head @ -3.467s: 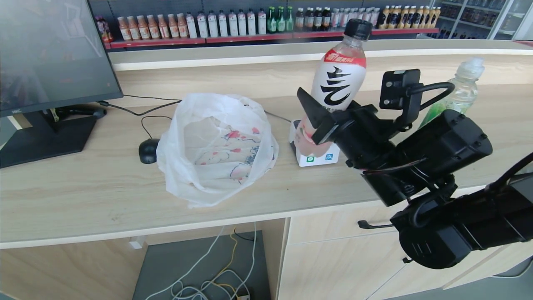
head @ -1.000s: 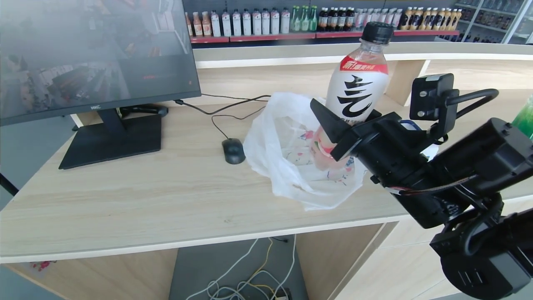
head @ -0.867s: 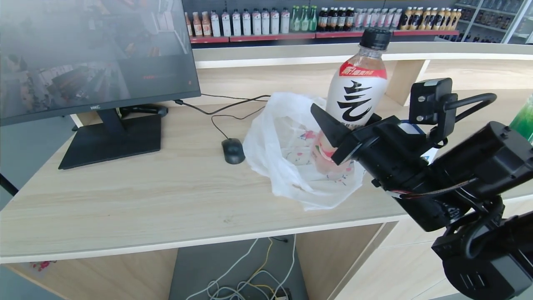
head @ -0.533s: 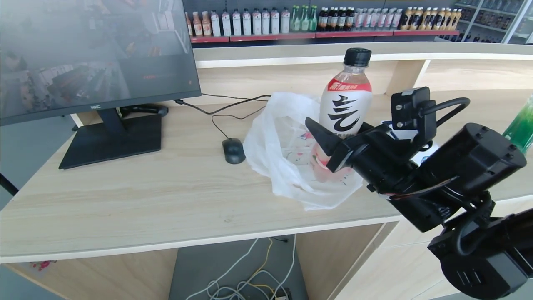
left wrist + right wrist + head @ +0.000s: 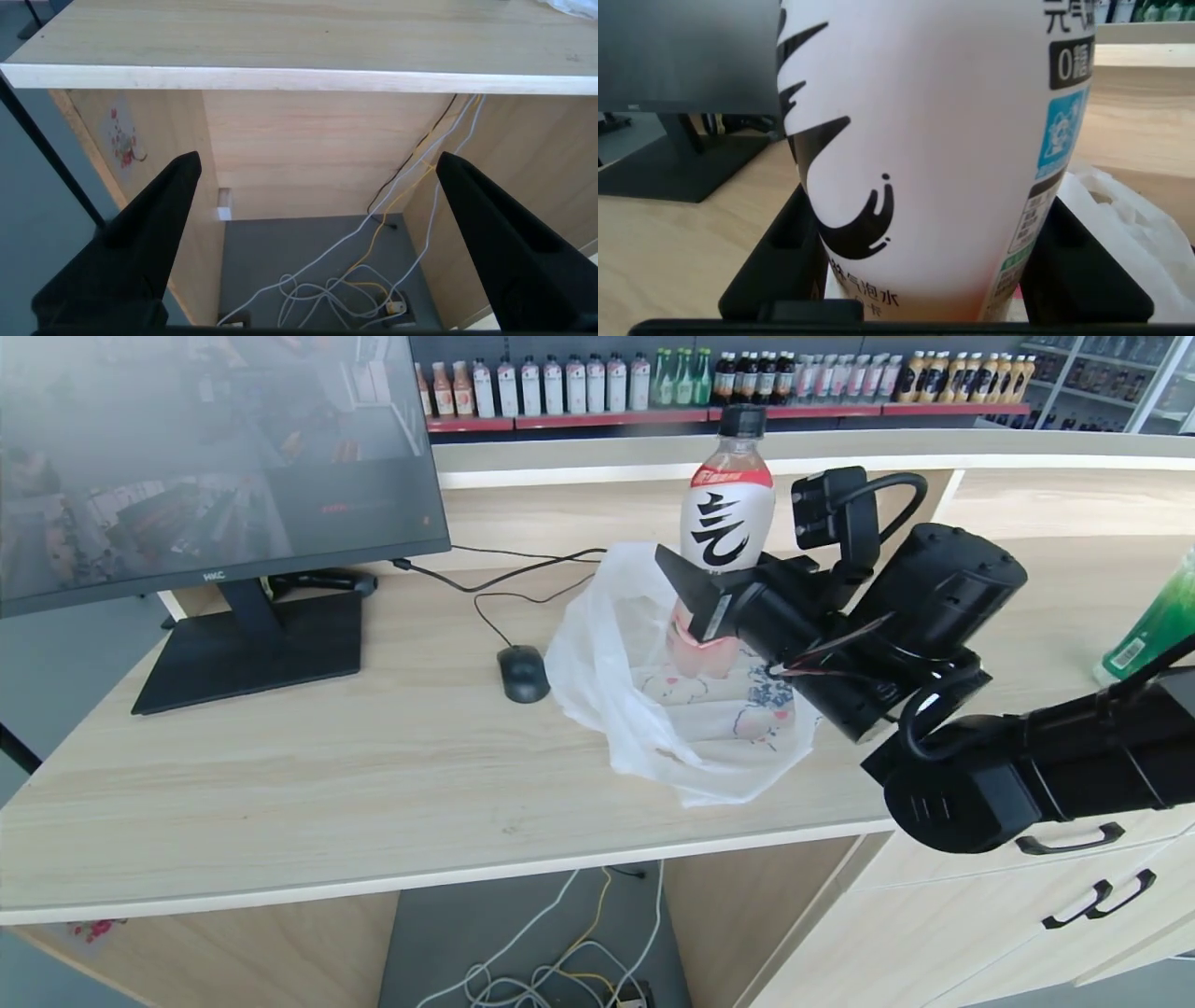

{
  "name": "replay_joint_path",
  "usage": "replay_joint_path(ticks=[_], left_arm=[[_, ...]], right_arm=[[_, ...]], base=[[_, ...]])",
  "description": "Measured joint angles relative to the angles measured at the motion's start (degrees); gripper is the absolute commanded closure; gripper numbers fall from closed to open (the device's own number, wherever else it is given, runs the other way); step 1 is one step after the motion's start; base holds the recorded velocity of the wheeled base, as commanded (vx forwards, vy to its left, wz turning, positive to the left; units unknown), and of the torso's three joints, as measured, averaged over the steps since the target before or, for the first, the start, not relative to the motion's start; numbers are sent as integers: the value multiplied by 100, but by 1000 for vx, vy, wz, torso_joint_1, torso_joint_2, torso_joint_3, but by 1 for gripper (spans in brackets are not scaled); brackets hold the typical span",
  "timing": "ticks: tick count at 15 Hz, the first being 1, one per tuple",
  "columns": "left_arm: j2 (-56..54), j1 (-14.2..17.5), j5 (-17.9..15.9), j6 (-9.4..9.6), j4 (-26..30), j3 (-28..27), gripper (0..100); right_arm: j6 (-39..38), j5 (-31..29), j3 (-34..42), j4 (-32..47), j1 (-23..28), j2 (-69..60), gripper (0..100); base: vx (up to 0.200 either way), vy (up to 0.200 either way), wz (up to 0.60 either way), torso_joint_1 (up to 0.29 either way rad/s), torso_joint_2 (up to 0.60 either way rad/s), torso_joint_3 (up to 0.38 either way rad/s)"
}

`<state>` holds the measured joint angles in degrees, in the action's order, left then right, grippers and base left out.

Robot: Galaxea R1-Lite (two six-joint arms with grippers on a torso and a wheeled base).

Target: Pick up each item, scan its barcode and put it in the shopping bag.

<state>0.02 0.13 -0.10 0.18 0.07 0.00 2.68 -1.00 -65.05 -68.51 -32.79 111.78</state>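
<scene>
A clear bottle (image 5: pixel 719 532) with a white label, black cap and pink drink stands upright in my right gripper (image 5: pixel 709 616), which is shut on its lower half. The bottle hangs over the open mouth of the white shopping bag (image 5: pixel 644 681) on the wooden counter. In the right wrist view the bottle's label (image 5: pixel 924 140) sits between the two black fingers (image 5: pixel 785 252), with the bag (image 5: pixel 1130 224) behind. My left gripper (image 5: pixel 318 243) hangs open below the counter's front edge, above the floor cables, with nothing in it.
A monitor (image 5: pixel 187 457) on a black stand sits at the counter's left, a black mouse (image 5: pixel 523 674) with its cable just left of the bag. A green bottle (image 5: pixel 1153 625) stands at the far right. Drawers (image 5: pixel 1055 887) lie under the counter's right part.
My right gripper has carried the bottle away from me and leftward, over the bag's mouth. Since 3.5 s ago the camera has shifted, and the white scanner box is now hidden.
</scene>
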Motion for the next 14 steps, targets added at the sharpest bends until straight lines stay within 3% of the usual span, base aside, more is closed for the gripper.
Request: replay_joint_path(ticks=[4, 14], left_arm=[[0, 2, 0, 0, 2, 0, 0], [0, 2, 0, 0, 2, 0, 0]], right_arm=[[13, -23, -783, 137, 107, 528, 100], [18, -12, -1502, 129, 177, 1399, 100]], base=[[0, 0, 0, 0, 0, 0], [0, 0, 0, 0, 0, 0]])
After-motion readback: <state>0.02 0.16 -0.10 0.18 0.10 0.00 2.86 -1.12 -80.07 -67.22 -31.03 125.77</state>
